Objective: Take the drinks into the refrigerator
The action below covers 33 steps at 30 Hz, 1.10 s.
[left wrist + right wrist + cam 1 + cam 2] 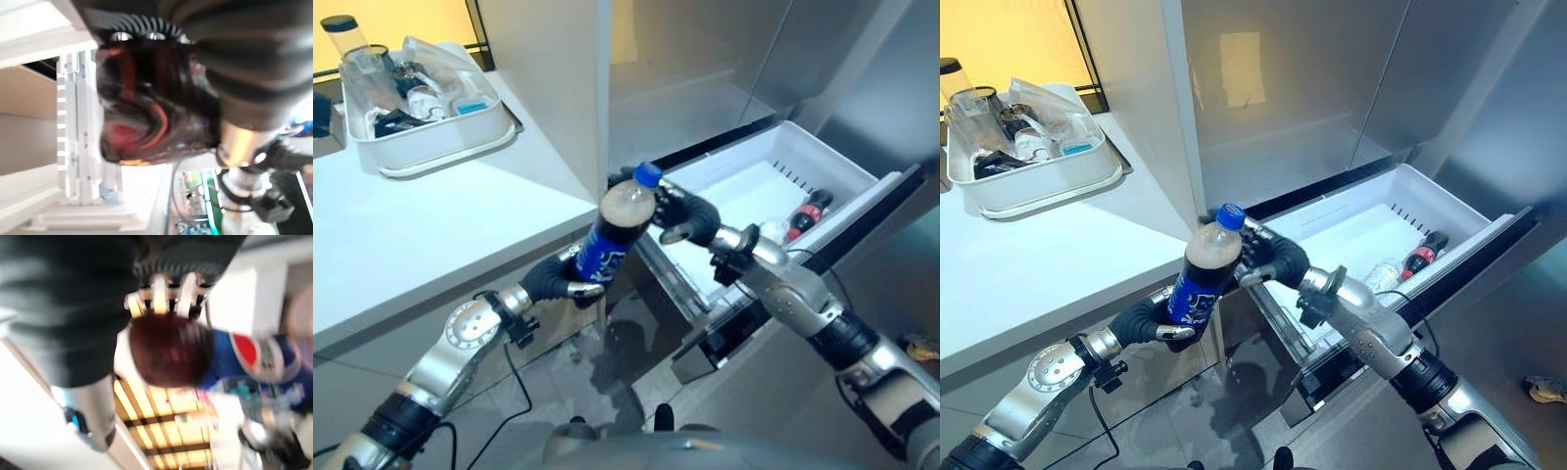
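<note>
Beside the white worktop (431, 235), at the mouth of an open refrigerator drawer (1449, 201), a humanoid robot holds a cola bottle (617, 230) in mid-air in its left hand. At the worktop's far left corner a white tray (431, 147) of jars and kitchen clutter sits untouched. Moving right, the left hand (558, 279) grips the bottle's lower half, fingers curled round the blue label. The bottle leans, its blue cap (648, 174) tipped up toward the drawer, its base just off the worktop's front right corner. The right hand (680, 215) is open beside the bottle's shoulder and neck just below the cap, fingers not yet closed on the dark upper part. Farther right, the white drawer stands pulled out, and at least one drink already lies inside near its right wall: a dark bottle with a red cap (808, 213), with what looks like a clear bottle (1386, 271) beside it. By these signs the task is partly done: some drinks are stowed, while this bottle is not yet in the drawer and appears to be passing from left hand to right. It remains to be carried over the rim and set down.
</note>
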Motion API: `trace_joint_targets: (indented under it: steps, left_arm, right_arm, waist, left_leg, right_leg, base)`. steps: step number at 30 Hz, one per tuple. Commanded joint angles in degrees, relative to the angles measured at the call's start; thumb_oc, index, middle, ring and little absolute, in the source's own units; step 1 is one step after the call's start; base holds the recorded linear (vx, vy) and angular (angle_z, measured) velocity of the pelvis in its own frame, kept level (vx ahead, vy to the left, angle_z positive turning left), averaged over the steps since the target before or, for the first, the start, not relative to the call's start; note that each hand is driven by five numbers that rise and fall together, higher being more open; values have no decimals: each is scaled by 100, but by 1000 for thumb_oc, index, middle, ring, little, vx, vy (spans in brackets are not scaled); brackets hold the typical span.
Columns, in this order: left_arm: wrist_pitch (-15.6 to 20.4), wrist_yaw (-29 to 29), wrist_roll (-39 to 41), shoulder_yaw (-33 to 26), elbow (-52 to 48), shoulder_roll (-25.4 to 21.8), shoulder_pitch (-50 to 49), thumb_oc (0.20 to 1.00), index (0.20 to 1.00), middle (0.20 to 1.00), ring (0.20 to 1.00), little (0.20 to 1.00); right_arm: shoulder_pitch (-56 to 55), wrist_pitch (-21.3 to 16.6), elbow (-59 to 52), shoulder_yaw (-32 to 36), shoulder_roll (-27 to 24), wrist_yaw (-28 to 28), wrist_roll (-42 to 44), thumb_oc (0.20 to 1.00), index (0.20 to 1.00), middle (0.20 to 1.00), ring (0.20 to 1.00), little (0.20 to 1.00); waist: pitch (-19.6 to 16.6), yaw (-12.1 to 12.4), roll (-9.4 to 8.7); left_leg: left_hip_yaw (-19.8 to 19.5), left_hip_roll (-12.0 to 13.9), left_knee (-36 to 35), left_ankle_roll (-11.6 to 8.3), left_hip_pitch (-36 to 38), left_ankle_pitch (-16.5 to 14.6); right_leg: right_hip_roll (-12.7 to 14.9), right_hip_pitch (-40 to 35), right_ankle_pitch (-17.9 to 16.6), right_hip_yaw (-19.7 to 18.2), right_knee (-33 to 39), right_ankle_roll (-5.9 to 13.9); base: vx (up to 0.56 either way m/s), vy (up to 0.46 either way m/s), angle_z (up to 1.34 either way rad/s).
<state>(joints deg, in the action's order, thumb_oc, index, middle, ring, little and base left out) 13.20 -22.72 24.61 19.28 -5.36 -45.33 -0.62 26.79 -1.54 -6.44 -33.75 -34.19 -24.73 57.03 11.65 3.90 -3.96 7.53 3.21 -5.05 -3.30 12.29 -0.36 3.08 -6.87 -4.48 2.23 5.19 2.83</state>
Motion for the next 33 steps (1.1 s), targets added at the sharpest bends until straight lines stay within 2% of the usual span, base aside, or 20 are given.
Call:
trace_joint_targets:
  steps: [1, 13, 22, 29, 33]
  left_arm:
    - [546, 217, 68, 9, -96, 137, 694, 200, 200, 200, 200, 200]
    - [559, 340, -146, -28, 89, 199, 770, 200, 200, 200, 200, 200]
    - [571, 447, -167, -69, 175, 275, 831, 200, 200, 200, 200, 200]
    - [588, 432, -106, -169, 170, 237, 769, 200, 200, 200, 200, 200]
    - [499, 431, 192, -301, -153, 226, 653, 200, 200, 200, 200, 200]
  right_arm:
    - [333, -65, -699, -244, 107, -315, 323, 1000, 1000, 1000, 1000, 1000]
    - [168, 263, -770, -761, 401, -440, 345, 1000, 1000, 1000, 1000, 1000]
    - [272, 282, -700, -952, 951, -350, 520, 1000, 1000, 1000, 1000, 1000]
    - [388, 314, -776, -1131, 1116, -430, 566, 1000, 1000, 1000, 1000, 1000]
    - [446, 220, -796, -1174, 1365, -324, 554, 1000, 1000, 1000, 1000, 1000]
  waist:
    - [-224, 63, -43]
    - [-165, 102, -68]
    - [-158, 161, -53]
    - [-151, 200, -45]
    - [-140, 246, -39]
  left_leg:
    - [98, 404, 5, -251, 84, -318]
    - [30, 407, 5, -252, 18, -245]
    - [6, 404, 5, -249, 6, -235]
    - [-1, 404, 5, -247, 13, -238]
    - [5, 411, 5, -243, 3, -227]
  right_leg:
    - [769, 142, 20, 114, -322, 777]
    - [776, 192, 18, 149, -378, 751]
    - [785, 185, 30, 161, -371, 740]
    - [795, 178, 24, 162, -376, 736]
    - [801, 184, 15, 179, -366, 735]
  base:
    - [0, 0, 0]
    - [-8, -1, 0]
    - [0, 2, 0]
    - [0, 0, 0]
    - [0, 0, 0]
